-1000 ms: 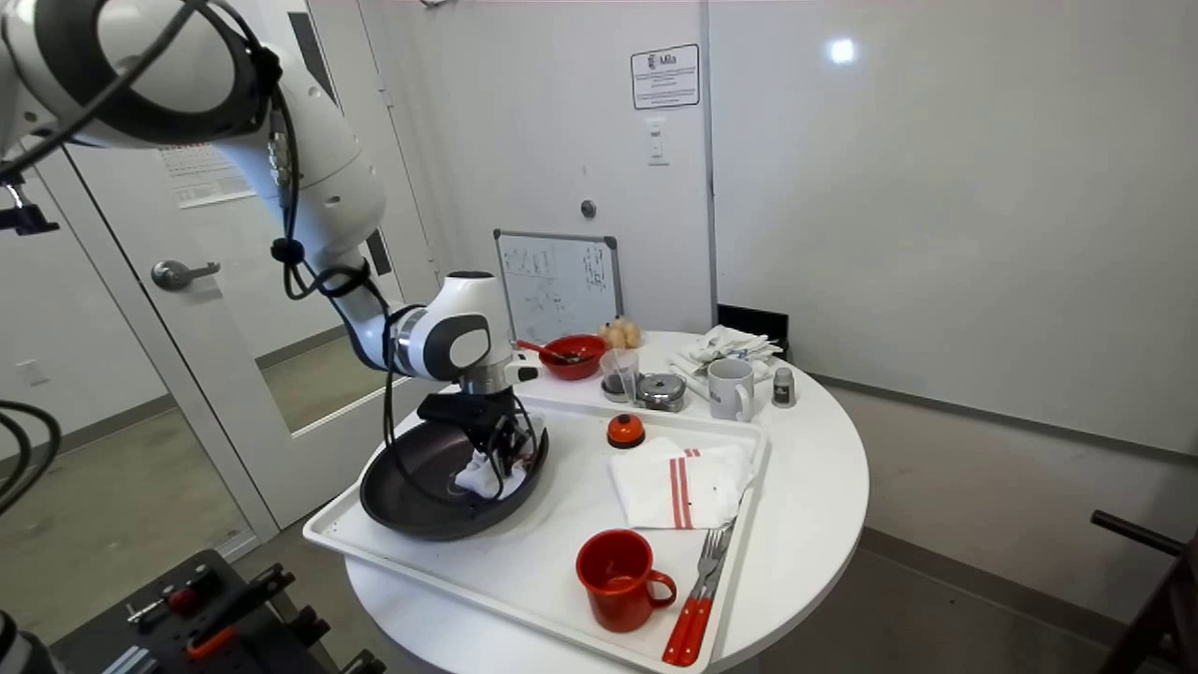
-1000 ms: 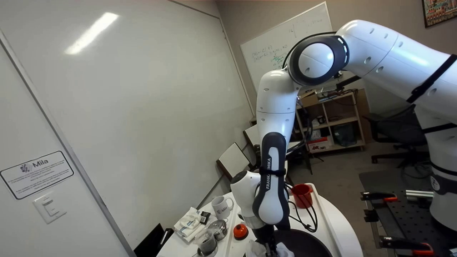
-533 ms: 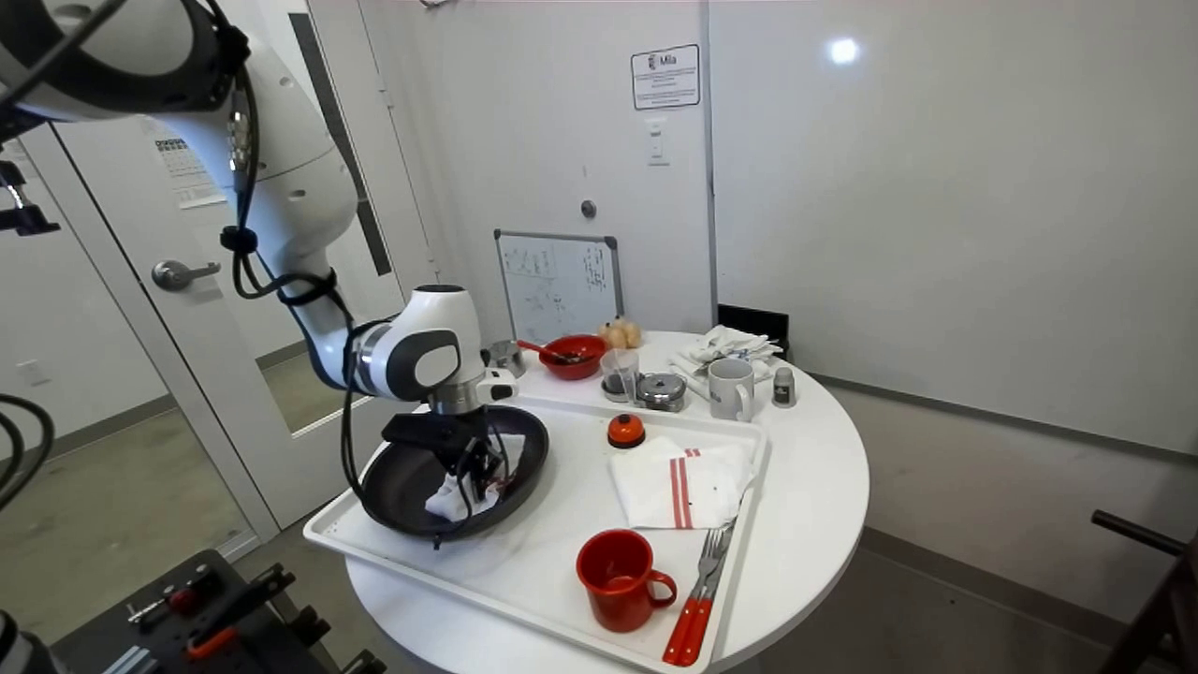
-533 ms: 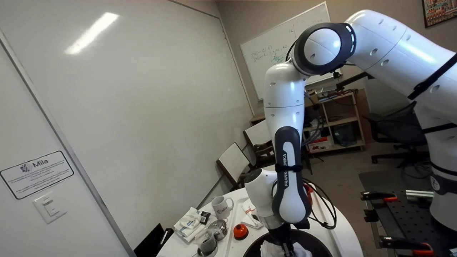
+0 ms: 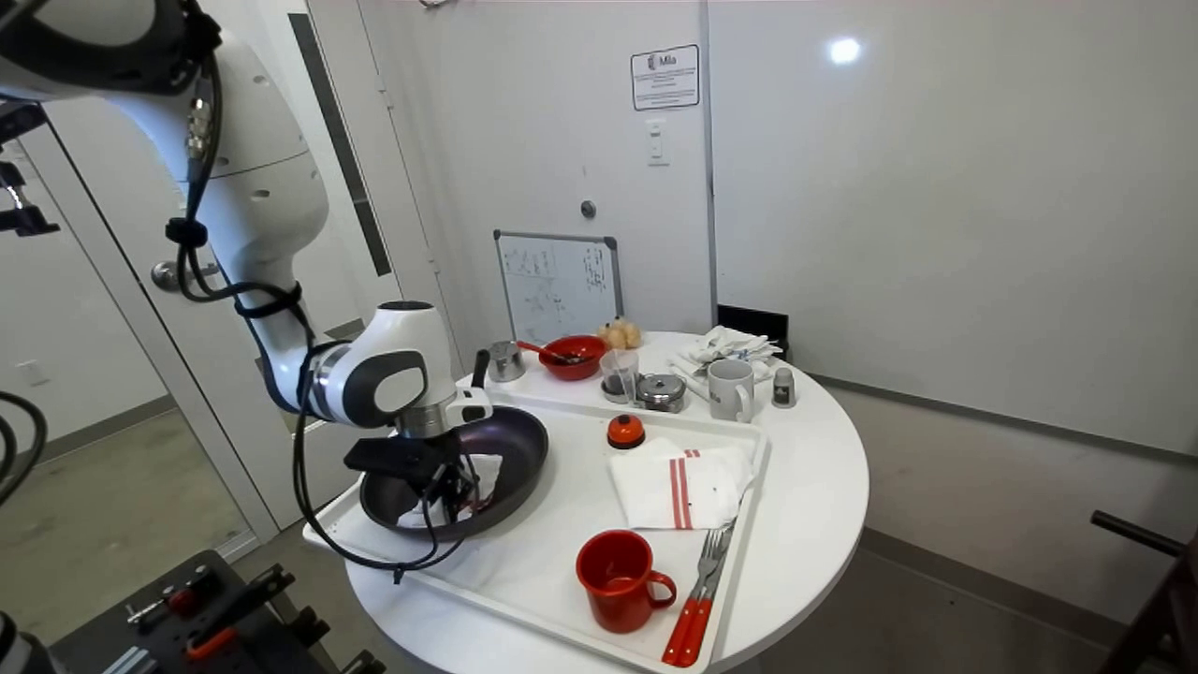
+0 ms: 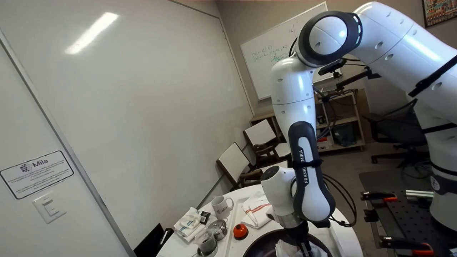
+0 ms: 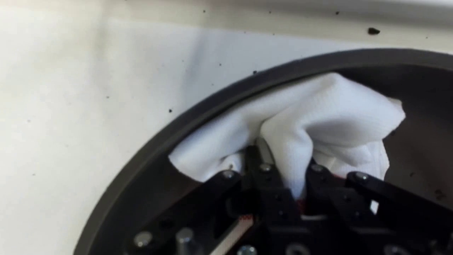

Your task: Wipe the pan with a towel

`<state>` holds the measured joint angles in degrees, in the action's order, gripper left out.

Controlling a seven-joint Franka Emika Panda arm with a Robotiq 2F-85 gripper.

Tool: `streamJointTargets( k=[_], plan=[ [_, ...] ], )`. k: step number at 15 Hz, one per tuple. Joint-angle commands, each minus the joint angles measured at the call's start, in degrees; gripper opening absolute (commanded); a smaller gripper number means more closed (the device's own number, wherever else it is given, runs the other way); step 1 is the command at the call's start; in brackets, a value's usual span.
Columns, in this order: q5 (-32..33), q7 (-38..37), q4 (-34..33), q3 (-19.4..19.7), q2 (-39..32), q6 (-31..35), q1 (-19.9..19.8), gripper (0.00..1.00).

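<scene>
The dark pan [image 5: 526, 468] rests on the tray, its black handle [image 5: 481, 368] pointing to the back. In the wrist view the pan's rim [image 7: 178, 125] curves around a crumpled white towel [image 7: 339, 109]. My gripper [image 7: 287, 161] is shut on the towel, with a fold pinched between its fingers and loose cloth spreading to both sides. The cloth lies against the inner side wall there. Both exterior views show the gripper [image 5: 454, 510] low inside the pan, towel [image 6: 285, 250] bunched around the fingertips. Red trim shows near the finger bases.
On the white tray [image 5: 571, 487] are a red mug [image 5: 618, 580], a fork and knife [image 5: 697, 599], a red-striped cloth [image 5: 679, 487] and an orange timer [image 5: 625, 431]. Behind stand a red bowl [image 5: 573, 358] and a white mug [image 5: 730, 388]. Dark crumbs [image 7: 373, 31] dot the tray.
Gripper and towel have slid across the pan, leftward and slightly nearer in an exterior view, uncovering more of the pan's far side and handle. The grip stays shut; the pan looks unmoved.
</scene>
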<state>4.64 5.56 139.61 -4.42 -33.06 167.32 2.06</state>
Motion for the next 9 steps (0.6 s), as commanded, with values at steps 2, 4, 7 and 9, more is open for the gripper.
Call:
streamJointTargets(
  k=[2,4,7,9],
  plan=[
    [0.8,0.7,3.1,0.7,0.1,2.5,0.5,0.03],
    [1.0,0.6,1.9,1.1,-0.2,2.2,0.8,0.03],
    [1.6,0.2,-0.8,2.0,-0.3,0.5,2.2,0.03],
    [1.9,0.1,-2.5,2.5,-0.5,-0.7,3.0,0.03]
  ],
)
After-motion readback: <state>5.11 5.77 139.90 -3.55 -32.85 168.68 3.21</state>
